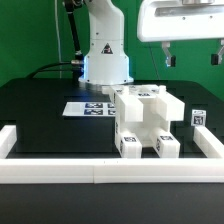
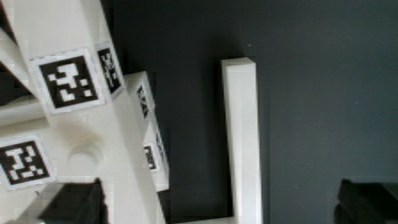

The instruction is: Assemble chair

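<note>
A partly built white chair (image 1: pixel 148 120) stands mid-table (image 1: pixel 40 110), near the front rail (image 1: pixel 100 172), probably so the rail can brace it during pushes. In the wrist view a dark gap separates chair (image 2: pixel 63 110) and rail (image 2: pixel 240 140). The marker board (image 1: pixel 88 108) lies just behind. The gripper (image 1: pixel 190 55) hangs high above on the exterior view's right, fingers (image 2: pixel 63 205) spread wide and empty, seemingly ready for another part.

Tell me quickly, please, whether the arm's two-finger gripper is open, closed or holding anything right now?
Gripper: open, fingers spread wide, holding nothing; it hangs in the air, not touching the chunky matte white plastic chair assembly.
</note>
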